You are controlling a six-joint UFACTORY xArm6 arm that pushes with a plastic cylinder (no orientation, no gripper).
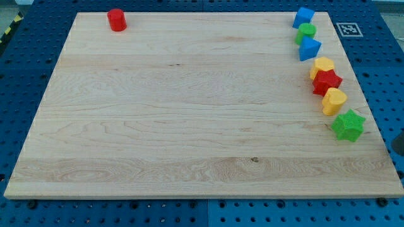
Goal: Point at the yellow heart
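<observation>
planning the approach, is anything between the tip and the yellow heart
Only a dark shape at the view's right edge, likely my tip, shows. The green star sits roughly between it and the yellow heart.

No readable text anywhere — only a black-and-white marker tag (348, 29); unlettered.

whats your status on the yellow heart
My tip not visible on the board. Yellow heart at the view's right edge, wedged between red star and green star. Open board to its left.
</observation>
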